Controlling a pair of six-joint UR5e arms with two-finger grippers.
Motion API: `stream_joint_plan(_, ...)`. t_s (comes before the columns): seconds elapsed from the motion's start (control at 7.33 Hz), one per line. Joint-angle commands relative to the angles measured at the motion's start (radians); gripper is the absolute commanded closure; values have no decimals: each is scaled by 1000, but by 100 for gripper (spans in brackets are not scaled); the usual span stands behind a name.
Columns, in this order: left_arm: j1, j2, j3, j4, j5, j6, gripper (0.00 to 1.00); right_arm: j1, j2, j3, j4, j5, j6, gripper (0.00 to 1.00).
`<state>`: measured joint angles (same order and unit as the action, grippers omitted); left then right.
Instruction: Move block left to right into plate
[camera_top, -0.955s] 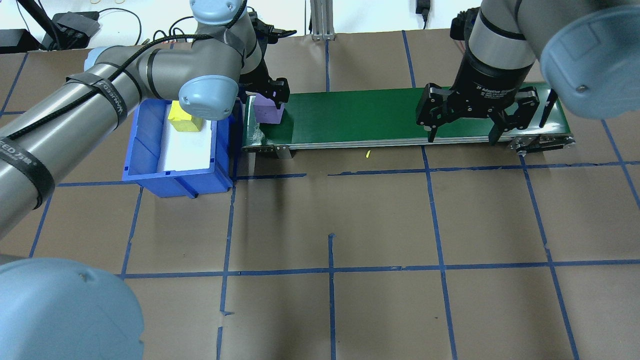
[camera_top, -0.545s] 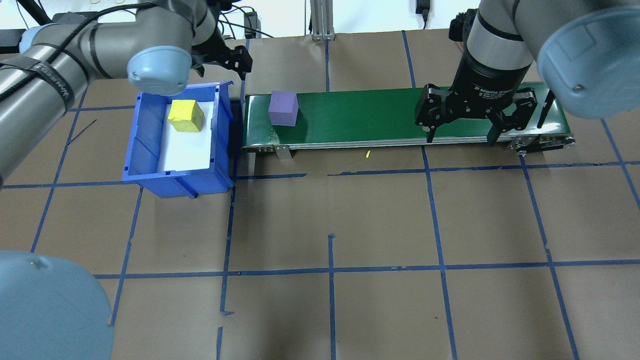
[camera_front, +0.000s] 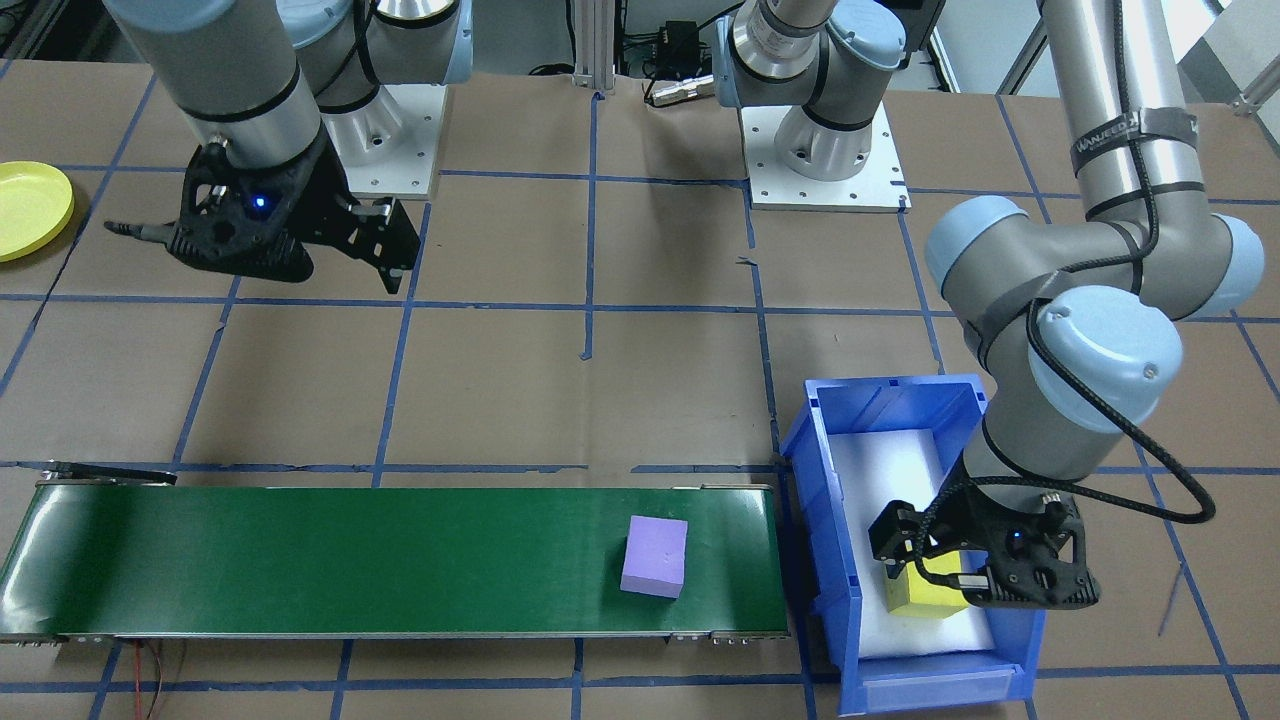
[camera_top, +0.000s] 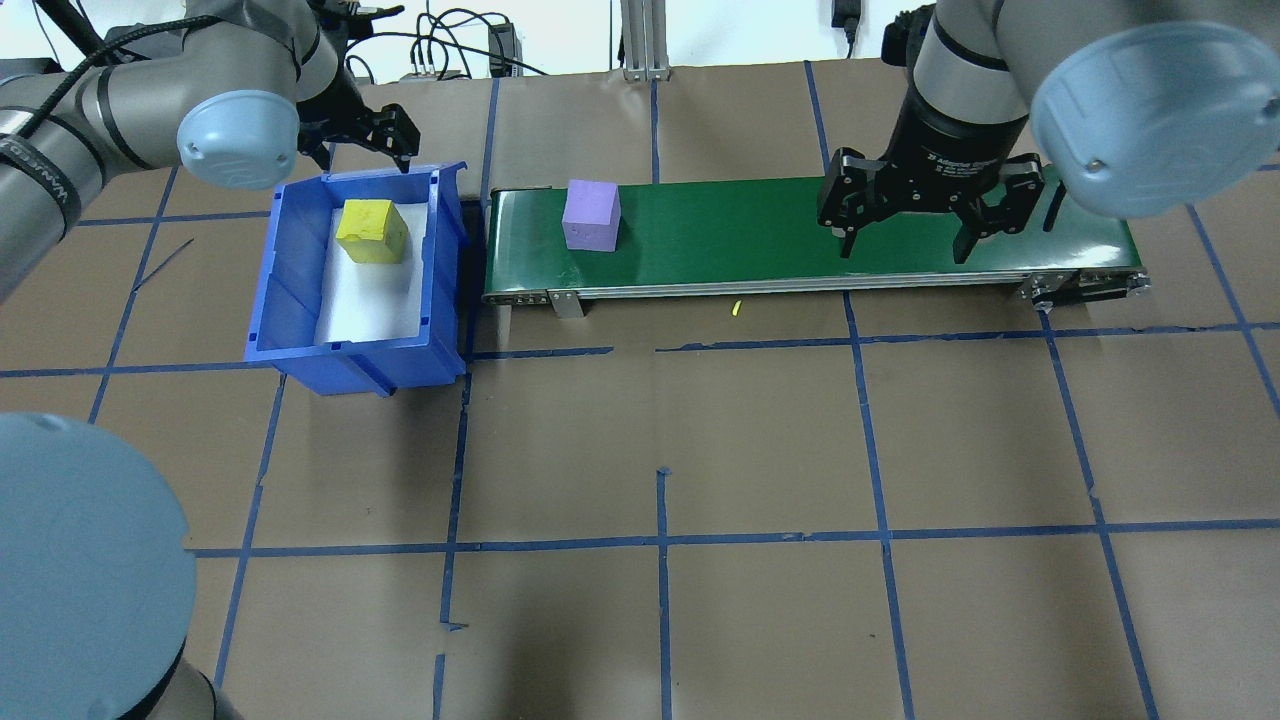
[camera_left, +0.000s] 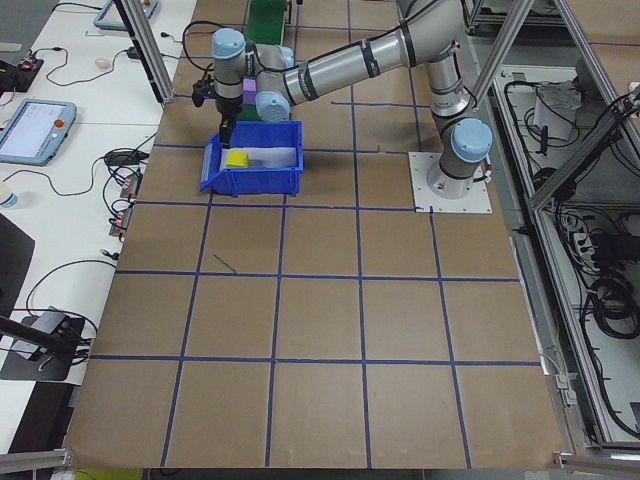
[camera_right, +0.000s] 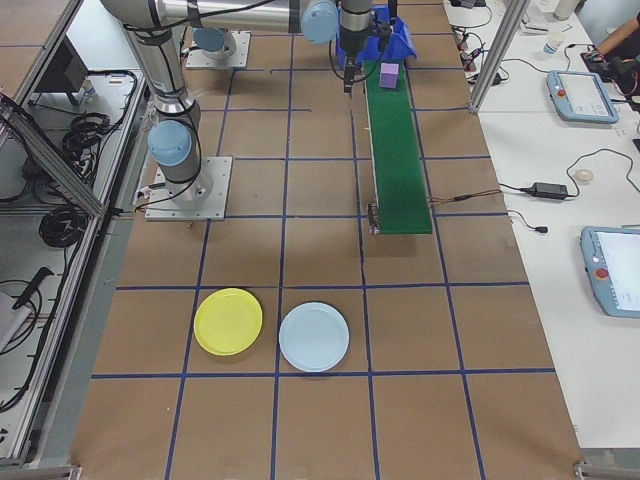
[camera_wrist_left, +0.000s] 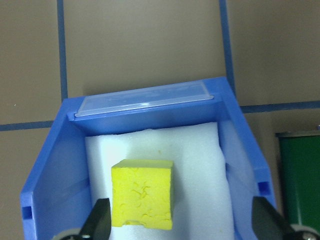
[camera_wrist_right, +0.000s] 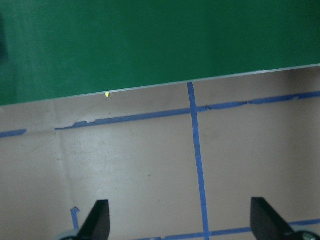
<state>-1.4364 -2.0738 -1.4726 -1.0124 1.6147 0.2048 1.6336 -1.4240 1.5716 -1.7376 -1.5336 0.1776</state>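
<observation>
A purple block (camera_top: 590, 215) stands on the left part of the green conveyor belt (camera_top: 750, 230), with no gripper touching it. A yellow block (camera_top: 371, 231) lies on white foam inside the blue bin (camera_top: 300, 300). My left gripper (camera_top: 363, 158) hangs open over the bin's far end. In the left wrist view the yellow block (camera_wrist_left: 143, 192) sits just ahead of its spread fingers (camera_wrist_left: 100, 220). My right gripper (camera_top: 903, 250) is open and empty above the table in front of the belt. The yellow plate (camera_front: 25, 205) lies far off on the robot's right side, also seen as the plate (camera_right: 228, 321) in the exterior right view.
A light blue plate (camera_right: 314, 338) lies beside the yellow one. The bin stands right against the belt's left end. Blue tape lines grid the brown table (camera_top: 660, 430). A tiny yellow scrap (camera_top: 736, 309) lies in front of the belt.
My left gripper moved away from the purple block and swung left to above the bin. The purple block has travelled right along the belt. The right gripper shifted slightly back.
</observation>
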Motion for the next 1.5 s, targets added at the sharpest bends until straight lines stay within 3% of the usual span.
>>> stream_joint_plan(0.0,11,-34,-40,11,-1,18,0,0,130,-48,-111,59,0,0)
stream_joint_plan(0.27,11,-71,-60,62,-1,18,1,-6,203,-65,-186,78,11,0)
stream_joint_plan(0.55,11,-94,-57,110,-4,18,7,-38,295,-148,-209,149,17,0)
stream_joint_plan(0.68,11,-92,-58,109,-10,18,24,-43,316,-180,-209,171,43,0)
stream_joint_plan(0.82,11,-91,-43,103,-7,15,61,-43,327,-170,-209,171,54,0)
stream_joint_plan(0.95,11,-72,-38,101,-3,7,73,-43,323,-151,-207,173,87,0)
stream_joint_plan(1.09,10,-31,-32,68,-9,-16,73,-43,310,-93,-211,241,173,0)
stream_joint_plan(1.36,4,114,-31,-143,-88,-160,73,-43,304,-76,-240,273,174,0)
